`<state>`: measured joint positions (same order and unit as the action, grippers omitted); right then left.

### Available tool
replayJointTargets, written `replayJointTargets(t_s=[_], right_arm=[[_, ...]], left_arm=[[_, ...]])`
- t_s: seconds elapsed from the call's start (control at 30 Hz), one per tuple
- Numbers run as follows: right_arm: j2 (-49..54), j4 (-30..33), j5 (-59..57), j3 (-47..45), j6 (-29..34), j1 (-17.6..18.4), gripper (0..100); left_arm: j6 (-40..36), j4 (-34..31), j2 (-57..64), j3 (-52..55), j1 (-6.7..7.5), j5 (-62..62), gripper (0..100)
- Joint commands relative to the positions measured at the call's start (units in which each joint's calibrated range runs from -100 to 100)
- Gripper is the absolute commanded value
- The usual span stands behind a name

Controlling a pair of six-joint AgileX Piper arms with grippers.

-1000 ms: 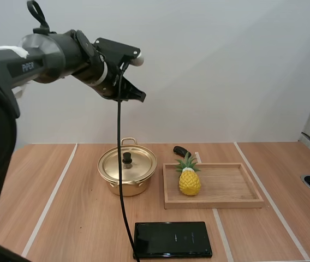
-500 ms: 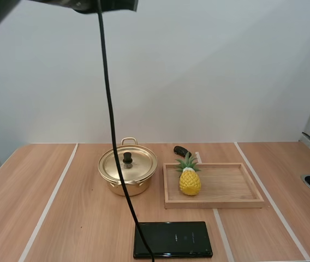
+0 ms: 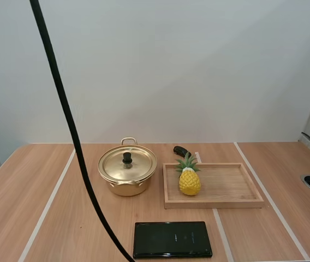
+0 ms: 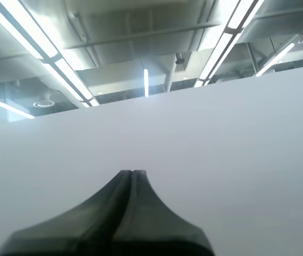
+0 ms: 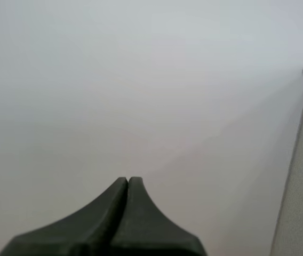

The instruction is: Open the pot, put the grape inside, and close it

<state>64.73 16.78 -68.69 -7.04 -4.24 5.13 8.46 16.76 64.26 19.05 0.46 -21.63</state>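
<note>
Pot [image 3: 127,173] golden, shiny, lidded; left fingers [image 4: 103,218], right fingers [image 5: 103,224] clenched on nothing.

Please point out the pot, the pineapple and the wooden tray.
pot [image 3: 136,168]: high view, on its golden top.
pineapple [image 3: 190,183]: high view, on the yellow body.
wooden tray [image 3: 226,185]: high view, on the bare floor.

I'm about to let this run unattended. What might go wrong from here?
1. The fruit on the wooden tray is a pineapple, not grapes; it may be too big for the pot.
2. The lid is on and its knob is small; the left gripper and right gripper are shut and face the wall, so a grasp could miss.
3. The black slab in front of the pot might get knocked.
</note>
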Motion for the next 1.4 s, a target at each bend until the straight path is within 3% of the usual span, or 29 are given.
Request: replayJointTargets(t_s=[0.0,0.23,0.47,0.9,1.07,1.2,1.37], right_arm=[[4.8,0.7,8.9,-5.2,-0.3,-0.2,0],[14.6,-2.2,14.5,-15.5,-0.3,-0.2,0],[23.9,-2.6,18.2,-23.4,-0.3,-0.2,0],[35.3,-4.0,18.5,-24.9,-1.6,-0.3,0],[35.3,-3.8,17.7,-24.7,-2.3,-0.9,0],[35.3,-7.0,15.2,-24.8,-2.8,-1.6,0],[35.3,-8.8,18.0,-31.5,-2.8,-1.7,0]], left_arm=[[-1.4,0.1,4.4,5.3,-0.11,5.0,0],[-2.5,0.1,16.3,18.3,-0.11,13.1,0],[-2.6,0.1,27.9,25.5,-0.03,12.8,0],[-3.9,0.1,34.8,26.0,0.04,11.5,0],[-5.4,0.1,35.7,25.5,0.88,11.3,0],[-5.4,-0.1,35.7,23.3,1.23,9.3,0],[-5.4,-2.1,35.7,25.9,1.38,8.7,0]])
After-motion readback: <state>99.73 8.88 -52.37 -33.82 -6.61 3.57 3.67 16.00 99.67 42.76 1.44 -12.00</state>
